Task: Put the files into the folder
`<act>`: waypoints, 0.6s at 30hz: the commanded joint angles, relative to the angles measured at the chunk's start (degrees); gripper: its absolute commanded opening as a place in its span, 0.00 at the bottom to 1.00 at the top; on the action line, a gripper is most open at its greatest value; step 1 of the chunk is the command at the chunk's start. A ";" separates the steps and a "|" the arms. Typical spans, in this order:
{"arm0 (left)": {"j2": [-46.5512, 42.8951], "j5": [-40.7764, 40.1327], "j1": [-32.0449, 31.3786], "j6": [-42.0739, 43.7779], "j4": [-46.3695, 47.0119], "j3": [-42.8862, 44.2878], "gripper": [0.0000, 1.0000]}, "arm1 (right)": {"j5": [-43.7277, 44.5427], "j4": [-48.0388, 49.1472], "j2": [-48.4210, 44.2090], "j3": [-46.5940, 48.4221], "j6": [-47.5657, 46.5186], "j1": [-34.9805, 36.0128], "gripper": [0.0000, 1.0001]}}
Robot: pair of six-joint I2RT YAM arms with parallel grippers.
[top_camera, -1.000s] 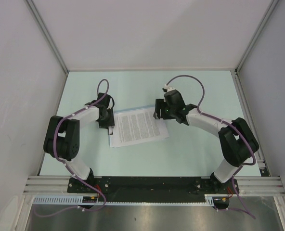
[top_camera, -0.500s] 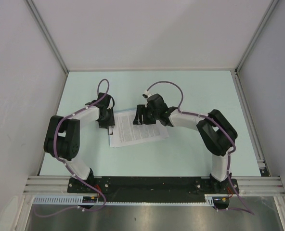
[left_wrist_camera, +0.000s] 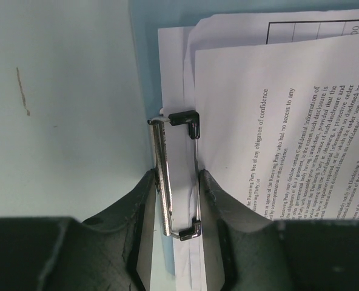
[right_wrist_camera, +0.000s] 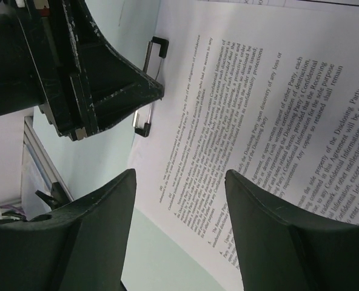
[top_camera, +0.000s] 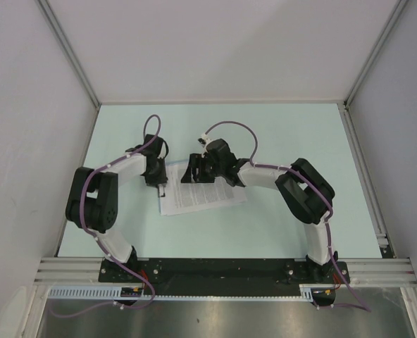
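The files (top_camera: 205,189) are a stack of white printed sheets lying slightly fanned at the table's middle. They cover the folder, of which only a light-blue strip (left_wrist_camera: 144,66) shows beside the sheets. My left gripper (top_camera: 163,184) is shut on the folder's silver clip (left_wrist_camera: 176,176) at the stack's left short edge, with one jaw against each side of it. The sheets' edges reach up to the clip. My right gripper (top_camera: 189,169) is open and empty, low over the left part of the top sheet (right_wrist_camera: 258,121), close to the left gripper (right_wrist_camera: 107,85) and the clip (right_wrist_camera: 150,85).
The pale green table (top_camera: 279,134) is enclosed by grey walls on the left (top_camera: 25,141), right and back. An aluminium rail (top_camera: 222,269) with the arm bases runs along the near edge.
My right gripper has moved left across the sheets, from their right edge to near the clip end. My left gripper has stayed on the clip. The sheets have not shifted.
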 commanded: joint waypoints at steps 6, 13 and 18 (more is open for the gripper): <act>2.95 4.34 0.12 1.03 2.40 -2.12 0.02 | -3.21 8.27 6.28 2.29 6.51 0.40 0.57; -0.91 12.08 2.14 -1.43 7.40 -6.51 0.00 | 0.22 8.96 9.27 1.59 9.15 1.28 0.50; -3.46 17.45 3.55 -4.16 11.80 -9.33 0.00 | -3.73 14.40 11.38 1.06 13.01 1.63 0.50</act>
